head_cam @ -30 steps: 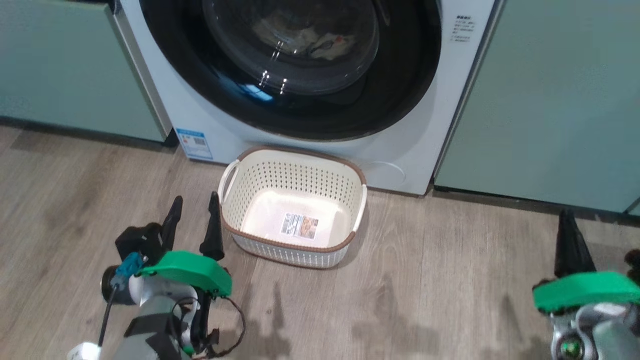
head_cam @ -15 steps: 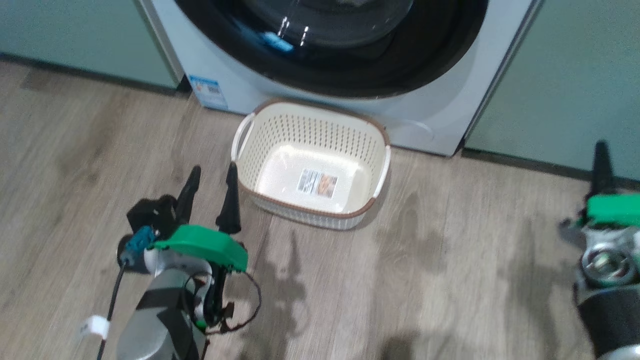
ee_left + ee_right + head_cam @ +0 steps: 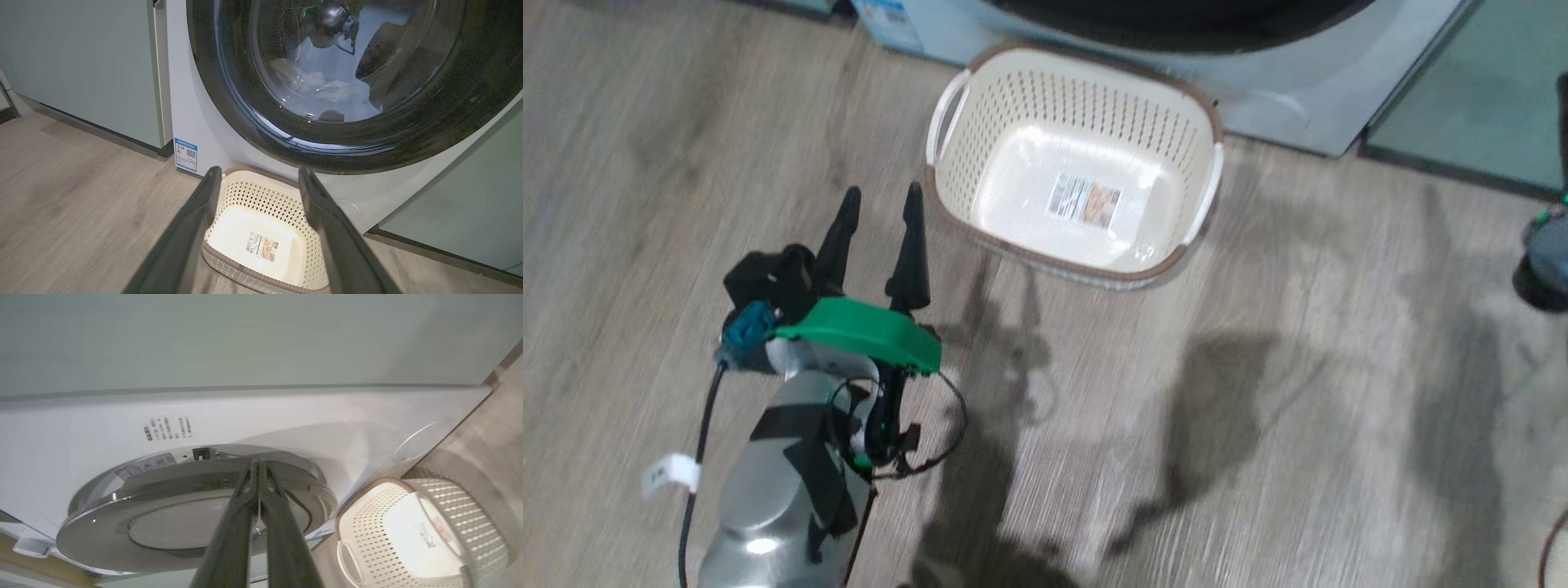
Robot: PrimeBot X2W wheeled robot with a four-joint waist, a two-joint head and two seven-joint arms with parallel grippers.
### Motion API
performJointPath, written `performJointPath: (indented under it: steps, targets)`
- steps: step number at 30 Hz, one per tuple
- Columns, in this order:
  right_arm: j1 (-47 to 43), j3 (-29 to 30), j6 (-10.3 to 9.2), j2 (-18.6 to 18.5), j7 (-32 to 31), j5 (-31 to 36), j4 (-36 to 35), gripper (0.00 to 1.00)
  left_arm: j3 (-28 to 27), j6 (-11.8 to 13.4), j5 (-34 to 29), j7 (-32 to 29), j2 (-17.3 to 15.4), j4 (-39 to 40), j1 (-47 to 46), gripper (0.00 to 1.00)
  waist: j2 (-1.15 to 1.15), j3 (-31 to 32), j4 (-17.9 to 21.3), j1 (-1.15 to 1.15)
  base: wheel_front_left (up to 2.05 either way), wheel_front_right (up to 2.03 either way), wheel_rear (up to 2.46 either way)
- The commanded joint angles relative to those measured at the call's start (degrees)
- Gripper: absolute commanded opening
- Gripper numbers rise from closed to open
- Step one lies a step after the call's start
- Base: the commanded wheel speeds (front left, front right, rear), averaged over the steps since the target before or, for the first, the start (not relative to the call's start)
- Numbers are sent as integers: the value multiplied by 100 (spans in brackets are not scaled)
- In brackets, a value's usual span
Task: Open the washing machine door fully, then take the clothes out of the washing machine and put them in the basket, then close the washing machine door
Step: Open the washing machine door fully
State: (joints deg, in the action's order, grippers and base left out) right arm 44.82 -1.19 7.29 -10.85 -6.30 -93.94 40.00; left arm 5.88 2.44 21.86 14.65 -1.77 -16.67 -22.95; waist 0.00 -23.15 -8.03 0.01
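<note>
The washing machine (image 3: 192, 98) is white, and its door (image 3: 408, 151) has a glossy black rim around a glass bowl. Pale clothes (image 3: 322, 85) show dimly through the glass. The cream basket (image 3: 1086, 102) stands empty on the floor right before the machine, a sticker on its bottom. My left gripper (image 3: 880, 196) hovers open and empty just left of the basket's near corner. My right gripper (image 3: 257, 463) is shut, its tips at the latch edge of the door (image 3: 122, 514), which seems a little ajar there.
Pale green cabinet panels (image 3: 81, 69) flank the machine on both sides. Wood-look floor (image 3: 1258, 408) spreads wide in front of the basket. A blue label (image 3: 186, 154) marks the machine's lower left corner. Part of my right arm (image 3: 1543, 257) shows at the head view's right edge.
The head camera has tilted down, so machine and basket slid up the picture. My right gripper left the lower right and moved toward the door. The left gripper stays open beside the basket.
</note>
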Motion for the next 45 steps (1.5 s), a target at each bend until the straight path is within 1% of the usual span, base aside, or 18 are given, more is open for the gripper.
performJointPath:
  steps: [1,4,7,10,12,18,31,45]
  targets:
    - [375,94,20,-60,-310,-246,-2,0,-139,14,58,35,-110,210,-193,100,0,-342,-148,-1,0,0,0]
    - [799,329,20,-85,-755,-534,312,0,-110,19,126,35,-110,237,-303,100,0,-587,-214,-1,0,0,0]
    - [1209,467,20,-126,-1159,-670,592,0,-54,35,201,35,-110,282,-419,100,0,-834,-290,-1,0,0,0]
    - [1456,527,20,-155,-1342,-691,778,0,-16,39,255,35,-110,311,-495,100,0,-984,-348,-1,0,0,0]
    - [1791,601,20,-180,-1578,-707,1038,0,24,59,330,35,-110,359,-604,100,0,-1173,-423,-1,0,0,0]
    - [2336,519,20,-134,-1959,-540,1405,0,76,75,402,35,-110,425,-741,100,0,-1461,-517,-1,0,0,0]
    - [2975,523,20,61,-2348,-314,1532,0,171,139,548,35,-110,556,-902,100,0,-1804,-648,-1,0,0,0]
    - [3254,624,20,306,-2623,-123,1131,0,157,152,577,35,-110,568,-968,100,0,-2007,-629,-1,0,0,0]
